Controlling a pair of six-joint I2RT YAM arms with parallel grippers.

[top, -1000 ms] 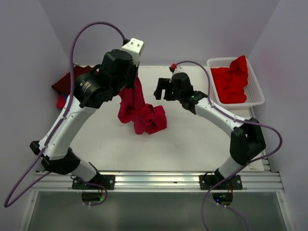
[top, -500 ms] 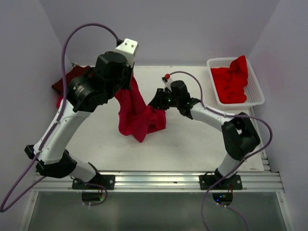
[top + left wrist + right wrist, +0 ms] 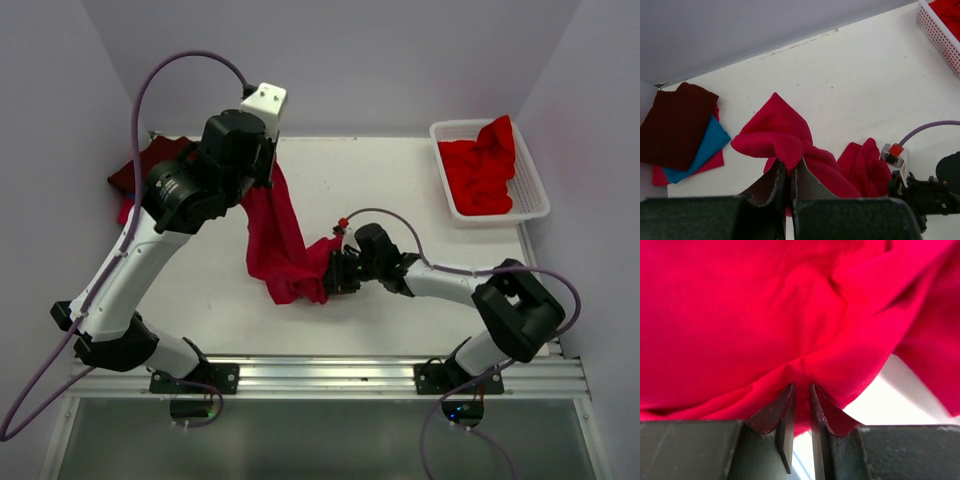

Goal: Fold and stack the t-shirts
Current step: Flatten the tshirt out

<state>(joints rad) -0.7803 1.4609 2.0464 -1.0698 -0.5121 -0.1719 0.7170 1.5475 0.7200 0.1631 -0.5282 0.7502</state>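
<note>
A crimson-pink t-shirt (image 3: 275, 235) hangs from my left gripper (image 3: 788, 167), which is shut on a bunched fold of it above the table's middle. The shirt's lower end trails toward the near side, where my right gripper (image 3: 330, 272) sits low over the table. In the right wrist view the right gripper (image 3: 801, 387) has its fingers still slightly open around a fold of that same cloth (image 3: 790, 315). Folded t-shirts lie stacked at the far left: dark maroon (image 3: 675, 122) on top, teal blue (image 3: 710, 147) under it, pink-red (image 3: 695, 170) at the bottom.
A white lattice basket (image 3: 537, 190) at the far right holds crumpled bright red t-shirts (image 3: 480, 170). The right arm's purple cable (image 3: 400, 220) loops over the table behind its wrist. Grey walls close in the left, back and right sides.
My right gripper came from the far middle toward the near side, dropped onto the shirt's lower end and closed most of the way around it. The left gripper stayed shut, and the shirt now hangs longer.
</note>
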